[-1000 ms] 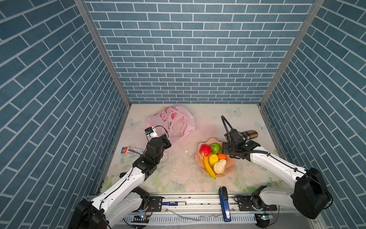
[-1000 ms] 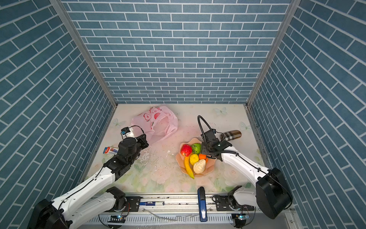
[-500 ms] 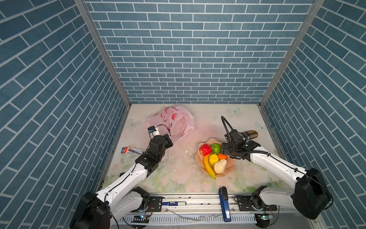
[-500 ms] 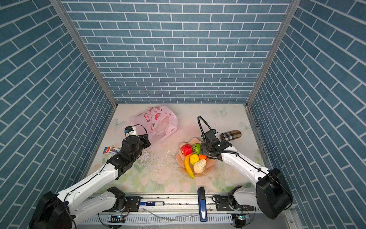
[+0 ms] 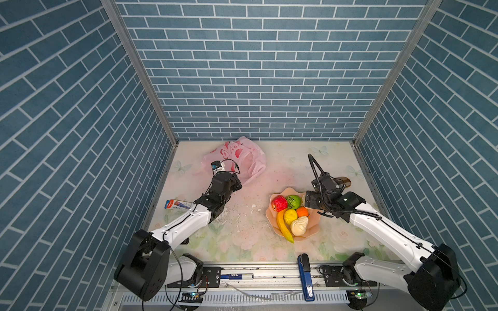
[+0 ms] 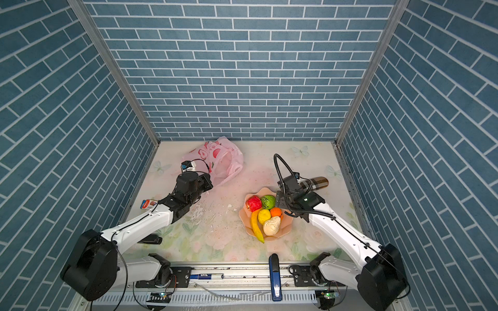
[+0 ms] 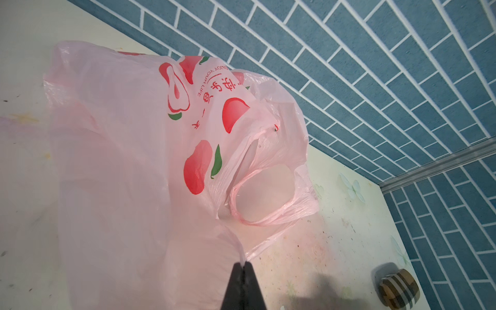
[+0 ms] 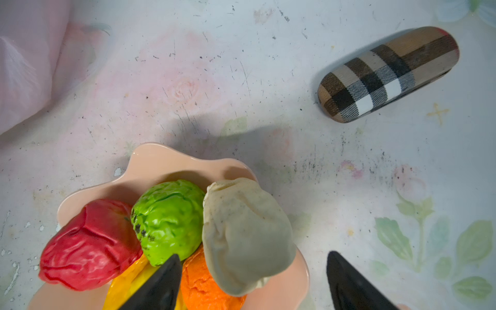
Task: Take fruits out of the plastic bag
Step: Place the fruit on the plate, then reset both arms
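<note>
Pinching the plastic bag (image 7: 128,161) at far left, the left gripper (image 7: 243,265) is clamped shut. The right gripper (image 8: 253,256) stands open over the fruits (image 8: 166,220) in the bowl (image 8: 161,161).

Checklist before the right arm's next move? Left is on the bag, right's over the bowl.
1. Grip: left gripper shut on the thin pale-pink printed plastic bag: ok.
2. Release: right gripper jaws wide, nothing gripped: ok.
3. Placement: cream-white lumpy fruit lies on the pile in the peach petal-edged bowl: ok.
4. Bag emptied: cannot tell, folds hide the inside.
5. Clearance: plaid glasses case lies apart from the bowl: ok.
</note>
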Available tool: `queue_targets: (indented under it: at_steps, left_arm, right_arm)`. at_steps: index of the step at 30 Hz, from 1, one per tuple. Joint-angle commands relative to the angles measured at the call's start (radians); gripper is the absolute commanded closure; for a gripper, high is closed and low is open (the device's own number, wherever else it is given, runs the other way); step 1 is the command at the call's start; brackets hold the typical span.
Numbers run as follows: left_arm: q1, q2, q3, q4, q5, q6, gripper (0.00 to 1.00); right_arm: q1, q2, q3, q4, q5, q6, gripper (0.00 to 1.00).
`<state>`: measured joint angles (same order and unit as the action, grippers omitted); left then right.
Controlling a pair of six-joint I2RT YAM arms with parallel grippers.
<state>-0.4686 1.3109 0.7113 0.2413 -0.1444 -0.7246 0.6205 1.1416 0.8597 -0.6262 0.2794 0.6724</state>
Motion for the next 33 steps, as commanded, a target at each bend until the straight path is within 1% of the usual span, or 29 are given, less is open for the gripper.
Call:
queue_targets:
  at_steps: [1, 3, 6, 9, 12, 14, 20, 22, 23, 28, 30, 33]
  left_arm:
    - [0.01, 0.056, 0.065, 0.046, 0.035, 0.034, 1.0]
    - [0.012, 0.098, 0.105, 0.044, 0.044, 0.046, 0.99]
    - [0.014, 0.148, 0.151, 0.042, 0.048, 0.056, 0.91]
    - [0.015, 0.159, 0.171, 0.039, 0.044, 0.062, 0.76]
    - [0.015, 0.13, 0.174, 0.027, 0.023, 0.07, 0.61]
    - [0.015, 0.095, 0.172, 0.005, 0.01, 0.083, 0.47]
    - [0.015, -0.038, 0.156, -0.12, 0.022, 0.113, 0.19]
    - [0.016, -0.087, 0.152, -0.192, 0.023, 0.116, 0.05]
    - [0.015, -0.113, 0.148, -0.227, 0.027, 0.114, 0.01]
    - [0.015, -0.229, 0.136, -0.385, 0.031, 0.129, 0.01]
    - [0.016, -0.275, 0.132, -0.443, 0.015, 0.136, 0.01]
    - [0.015, -0.337, 0.128, -0.532, -0.038, 0.159, 0.01]
  right_arm:
    - [-0.007, -0.024, 0.04, -0.048, 0.044, -0.017, 0.15]
    - [-0.01, -0.027, 0.032, -0.038, 0.049, -0.02, 0.15]
    - [-0.015, -0.028, 0.01, 0.008, 0.043, -0.02, 0.15]
    - [-0.026, -0.03, -0.017, 0.061, 0.033, -0.018, 0.14]
    - [-0.042, -0.032, -0.04, 0.114, 0.021, -0.031, 0.14]
    - [-0.058, -0.036, -0.061, 0.164, -0.006, -0.036, 0.14]
    - [-0.11, -0.046, -0.071, 0.221, -0.035, -0.081, 0.13]
    - [-0.132, -0.056, -0.068, 0.222, -0.039, -0.103, 0.13]
    - [-0.144, -0.064, -0.07, 0.225, -0.039, -0.112, 0.12]
    - [-0.215, -0.094, -0.085, 0.246, -0.052, -0.148, 0.13]
    - [-0.244, -0.104, -0.094, 0.263, -0.06, -0.173, 0.13]
    - [-0.292, -0.11, -0.111, 0.292, -0.068, -0.212, 0.12]
